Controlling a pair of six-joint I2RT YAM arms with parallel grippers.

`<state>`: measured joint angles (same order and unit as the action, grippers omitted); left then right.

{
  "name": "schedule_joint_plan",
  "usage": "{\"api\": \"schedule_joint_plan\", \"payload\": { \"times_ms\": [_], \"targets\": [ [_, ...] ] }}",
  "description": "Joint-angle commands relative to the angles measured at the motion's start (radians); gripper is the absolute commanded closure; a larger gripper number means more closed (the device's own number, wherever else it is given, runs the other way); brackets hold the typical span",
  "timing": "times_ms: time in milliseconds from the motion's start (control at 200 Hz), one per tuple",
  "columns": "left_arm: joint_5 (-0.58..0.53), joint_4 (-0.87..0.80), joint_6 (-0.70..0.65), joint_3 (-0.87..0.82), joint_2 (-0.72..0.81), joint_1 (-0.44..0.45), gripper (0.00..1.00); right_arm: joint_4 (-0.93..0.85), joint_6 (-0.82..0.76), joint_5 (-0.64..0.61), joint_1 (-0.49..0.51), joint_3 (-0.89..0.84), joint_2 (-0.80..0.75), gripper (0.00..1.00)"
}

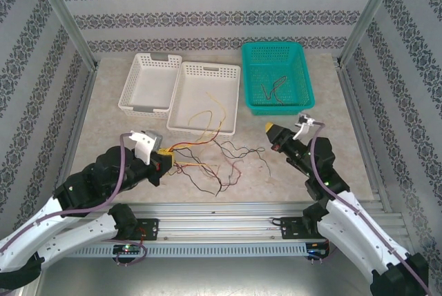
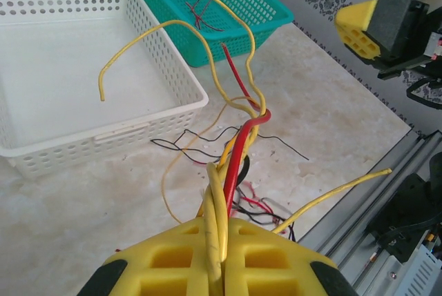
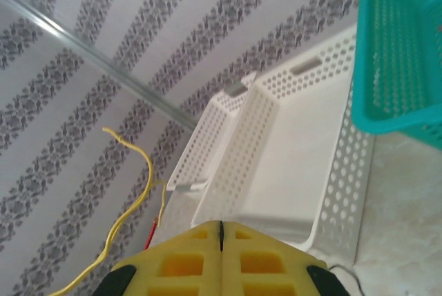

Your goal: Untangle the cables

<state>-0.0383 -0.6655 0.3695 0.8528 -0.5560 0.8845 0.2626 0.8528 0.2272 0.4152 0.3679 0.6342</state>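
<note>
cables (image 1: 207,161): I see the tangle on the table (image 1: 110,103) just in front of the larger white basket (image 1: 207,92), yellow ends arching over its near rim | left gripper (image 1: 166,152): by the basket's near-left corner, jaws pinching yellow and red strands | right gripper (image 1: 271,129): right of the basket, jaws pressed together

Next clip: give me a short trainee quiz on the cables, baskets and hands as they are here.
1. True or false: the left hand is shut on yellow and red cables.
2. Which basket has a thin cable lying in it? A) teal basket B) leftmost white basket C) none
3. Fill in: the right hand has its pads ____, with nothing between them.
Key: 1 true; 2 A; 3 shut.
</note>
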Motion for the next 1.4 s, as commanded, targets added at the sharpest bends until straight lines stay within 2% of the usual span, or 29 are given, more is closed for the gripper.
{"api": "schedule_joint_plan", "payload": {
  "times_ms": [0,35,160,280,575,615,694,769,864,1134,1394],
  "targets": [
    [0.024,0.053,-0.027,-0.012,-0.022,0.009,1.0,0.059,-0.037,0.103,0.029,0.049,0.043,0.69],
    [0.031,0.067,-0.029,-0.014,-0.034,0.009,1.0,0.067,-0.041,0.126,0.043,0.061,0.072,0.62],
    [0.05,0.115,-0.035,-0.014,-0.086,0.01,1.0,0.126,-0.066,0.193,0.126,0.114,0.213,0.48],
    [0.072,0.161,-0.038,-0.014,-0.128,0.01,1.0,0.203,-0.08,0.162,0.208,0.135,0.308,0.39],
    [0.116,0.223,-0.044,-0.032,-0.153,0.01,1.0,0.26,-0.071,0.12,0.238,0.182,0.457,0.38],
    [0.12,0.225,-0.044,-0.033,-0.152,0.01,1.0,0.258,-0.071,0.114,0.238,0.188,0.469,0.41],
    [0.137,0.225,-0.047,-0.038,-0.148,0.01,1.0,0.27,-0.066,0.085,0.24,0.192,0.477,0.55],
    [0.144,0.208,-0.053,-0.034,-0.152,0.01,1.0,0.259,-0.066,0.04,0.24,0.191,0.466,0.79],
    [0.147,0.171,-0.058,-0.025,-0.155,0.01,1.0,0.24,-0.083,-0.015,0.239,0.176,0.432,1.0],
    [0.1,-0.005,-0.114,0.029,-0.143,0.01,1.0,0.013,-0.15,-0.207,0.186,0.152,0.221,1.0],
    [0.062,-0.086,-0.15,0.036,-0.156,0.01,0.99,-0.142,-0.176,-0.227,0.06,0.187,0.094,1.0]
  ]
}}
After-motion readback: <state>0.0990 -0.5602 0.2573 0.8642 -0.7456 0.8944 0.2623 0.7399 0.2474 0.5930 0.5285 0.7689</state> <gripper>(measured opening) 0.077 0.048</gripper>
